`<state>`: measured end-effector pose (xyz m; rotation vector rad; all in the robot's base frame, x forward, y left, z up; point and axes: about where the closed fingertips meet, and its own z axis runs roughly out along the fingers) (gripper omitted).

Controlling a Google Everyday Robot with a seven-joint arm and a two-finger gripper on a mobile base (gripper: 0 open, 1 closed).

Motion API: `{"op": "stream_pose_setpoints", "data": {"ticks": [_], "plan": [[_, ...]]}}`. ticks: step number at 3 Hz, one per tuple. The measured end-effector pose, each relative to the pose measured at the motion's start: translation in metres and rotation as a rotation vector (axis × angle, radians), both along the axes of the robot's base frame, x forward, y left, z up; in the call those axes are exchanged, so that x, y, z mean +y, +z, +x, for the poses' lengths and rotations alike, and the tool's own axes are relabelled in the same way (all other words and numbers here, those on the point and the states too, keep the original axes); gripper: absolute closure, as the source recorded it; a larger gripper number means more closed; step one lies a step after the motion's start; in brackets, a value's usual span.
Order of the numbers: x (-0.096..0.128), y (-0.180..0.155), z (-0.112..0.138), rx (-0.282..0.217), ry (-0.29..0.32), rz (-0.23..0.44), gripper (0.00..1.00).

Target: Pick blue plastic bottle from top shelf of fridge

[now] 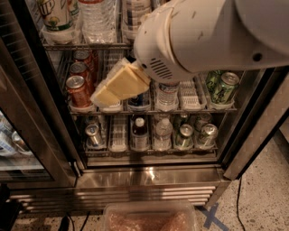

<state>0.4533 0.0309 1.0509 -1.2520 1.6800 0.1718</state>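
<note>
blue plastic bottle (131,13) upright on top shelf (81,45), hand (103,96) below, grip state unclear

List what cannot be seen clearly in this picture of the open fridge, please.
All in the camera view:
1. The blue plastic bottle: top cut off by the upper edge, right side hidden by the arm.
2. The top shelf: right part hidden behind the arm.
3. The dark can: mostly covered by the gripper, which hangs before the middle rack.
4. The plastic container: cut by the lower edge.
</note>
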Motion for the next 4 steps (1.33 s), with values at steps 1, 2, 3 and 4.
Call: {"op": "stream_pose_setpoints", "data": {"ticks": [1, 2, 3, 4], "plan": [[0.01, 0.018, 0.011, -0.04, -0.081, 0.042, 0.0], [0.01, 0.018, 0.011, -0.04, -0.081, 0.042, 0.0], [0.01, 0.018, 0.011, -0.04, -0.082, 0.042, 0.0], [0.005, 0.025, 0.028, -0.08, -0.147, 0.092, 0.0]]}}
